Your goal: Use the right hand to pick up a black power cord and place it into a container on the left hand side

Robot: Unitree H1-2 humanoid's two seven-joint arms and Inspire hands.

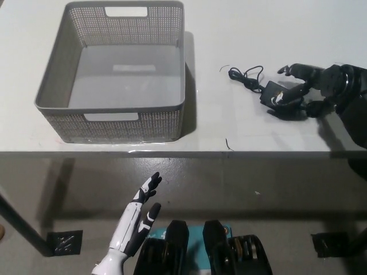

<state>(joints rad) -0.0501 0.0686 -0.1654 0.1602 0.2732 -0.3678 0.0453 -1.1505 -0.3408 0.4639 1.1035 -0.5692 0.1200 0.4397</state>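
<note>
While no writing reads, right hand (304,91) fingers spread over power cord (269,91); left hand (137,220) open.

Grey perforated plastic basket (114,86) – fine mesh-dotted walls, plain floor. White table top (241,34). Black power cord with brick (265,91) – black right hand (312,91). White left hand (135,223).
</note>
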